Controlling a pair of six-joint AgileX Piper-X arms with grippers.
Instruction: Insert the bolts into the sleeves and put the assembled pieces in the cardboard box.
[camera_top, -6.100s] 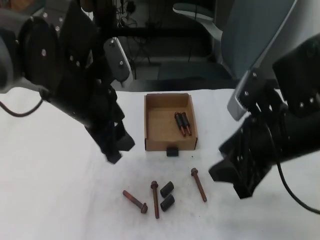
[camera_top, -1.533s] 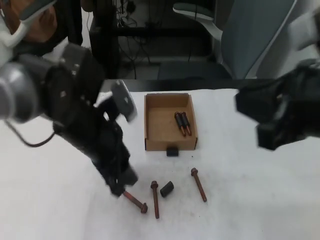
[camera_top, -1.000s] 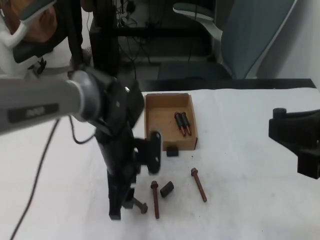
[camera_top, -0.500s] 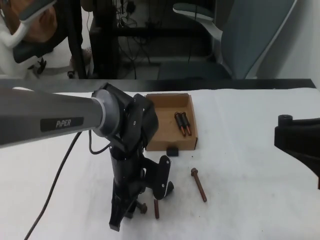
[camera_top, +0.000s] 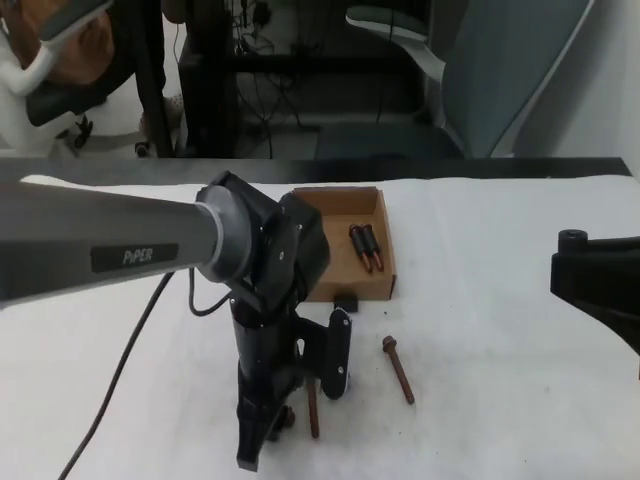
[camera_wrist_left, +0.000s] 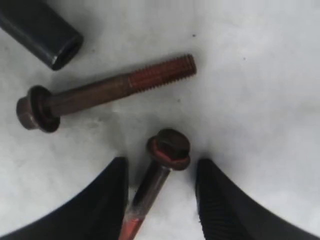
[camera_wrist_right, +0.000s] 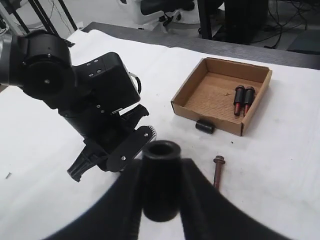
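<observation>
The left tool (camera_wrist_left: 160, 205) was down at the white bench (camera_top: 500, 400). Its two dark fingers (camera_wrist_left: 95, 205) stood apart, one on each side of a rusty bolt (camera_wrist_left: 159, 167) whose head pointed away from the tool (whether either finger touched the shaft could not be told). A second bolt (camera_wrist_left: 107, 92) lay crosswise just beyond that head. The end of a black sleeve (camera_wrist_left: 42, 30) lay near the second bolt's head.

The right tool (camera_wrist_right: 161, 200) was off to the right side above the bench, clamped on an upright sleeve (camera_wrist_right: 161, 175) with its open bore facing up.

A cardboard box (camera_wrist_right: 186, 100) sat toward the far middle of the bench. Inside it, two assembled pieces (camera_wrist_right: 241, 100) lay side by side near the right-hand wall. A short sleeve (camera_wrist_right: 205, 126) sat just outside the box's near wall. A third bolt (camera_wrist_right: 218, 170) lay on the bench nearer the camera than that sleeve, close to the left arm (camera_top: 265, 300) but apart from it.
</observation>
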